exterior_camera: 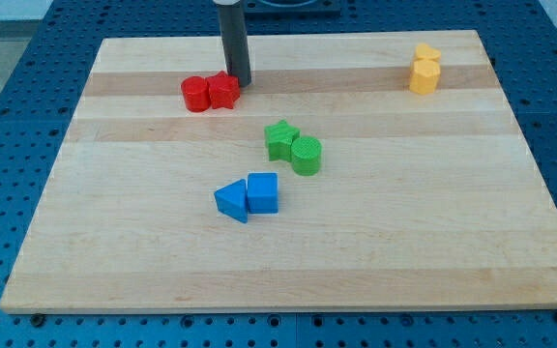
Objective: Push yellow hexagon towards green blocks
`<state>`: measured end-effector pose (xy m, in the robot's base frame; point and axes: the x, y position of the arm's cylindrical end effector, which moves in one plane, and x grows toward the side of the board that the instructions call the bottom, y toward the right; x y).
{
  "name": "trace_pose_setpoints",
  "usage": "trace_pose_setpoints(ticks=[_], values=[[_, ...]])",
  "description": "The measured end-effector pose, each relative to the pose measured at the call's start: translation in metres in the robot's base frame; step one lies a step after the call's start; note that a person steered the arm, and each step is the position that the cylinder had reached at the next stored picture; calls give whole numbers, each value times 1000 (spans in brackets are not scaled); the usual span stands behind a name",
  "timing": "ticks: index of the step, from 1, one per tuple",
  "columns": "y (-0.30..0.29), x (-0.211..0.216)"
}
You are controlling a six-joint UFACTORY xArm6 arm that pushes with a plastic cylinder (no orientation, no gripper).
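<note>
So my tip (239, 82) is parked at the upper left of the frame, touching or just beside the right-hand one of the two red blocks (210, 93). No gripper on this rig at all, just the rod, so nothing to be apart or together.

The yellow stuff is way over in the upper right corner of the table (511, 261): two yellow blocks touching, one behind the other. I think the front one is the yellow hexagon (425, 76) and the smaller yellow block (426, 52) sits right behind it, but the shapes are hard to call from here. The green star (281, 139) and green cylinder (307, 155) are touching each other near the middle, with the blue triangle (231, 201) and blue cube (263, 192) just below them.

What could go wrong: heading out from here I might knock the reds. And since the yellows touch, coming in from behind could drag both along, or an off-centre push just spins the hexagon off toward the table edge.
</note>
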<state>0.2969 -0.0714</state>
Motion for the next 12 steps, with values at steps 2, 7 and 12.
trace_pose_setpoints(ticks=[2, 7, 12], values=[[113, 35], [339, 28], [180, 10]])
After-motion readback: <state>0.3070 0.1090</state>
